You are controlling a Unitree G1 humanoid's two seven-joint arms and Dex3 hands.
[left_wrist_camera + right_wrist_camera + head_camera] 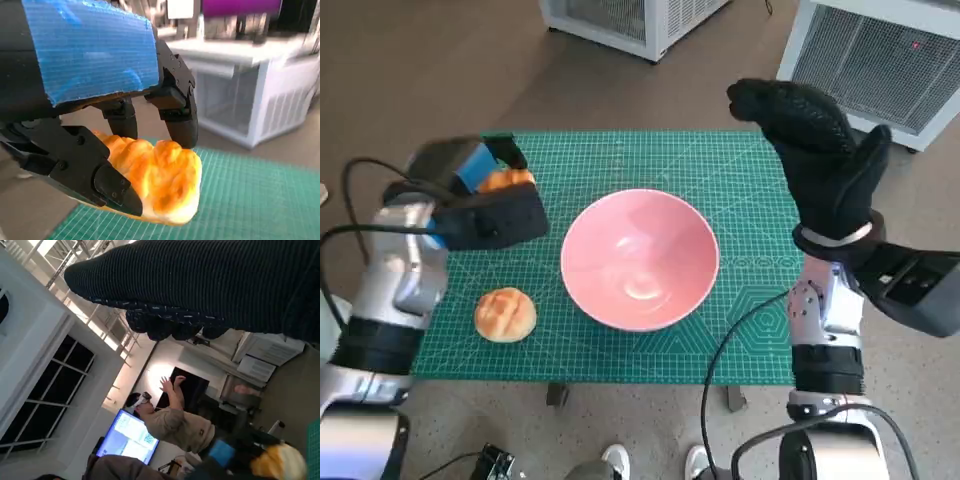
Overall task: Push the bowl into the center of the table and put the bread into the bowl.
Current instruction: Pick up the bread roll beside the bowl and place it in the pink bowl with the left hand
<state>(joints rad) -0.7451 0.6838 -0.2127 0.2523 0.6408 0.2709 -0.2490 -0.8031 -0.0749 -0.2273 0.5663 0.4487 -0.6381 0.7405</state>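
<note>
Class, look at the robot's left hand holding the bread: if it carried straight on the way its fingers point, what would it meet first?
Probably the white cabinet at the back: the left hand, gripping a golden bread piece, points toward it across the green mat. Height is unclear.

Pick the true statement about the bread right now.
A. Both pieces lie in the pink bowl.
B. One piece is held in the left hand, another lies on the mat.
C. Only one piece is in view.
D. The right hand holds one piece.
B: the left hand grips one bread piece, while a round bun lies on the green mat beside the bowl, which holds nothing.
</note>
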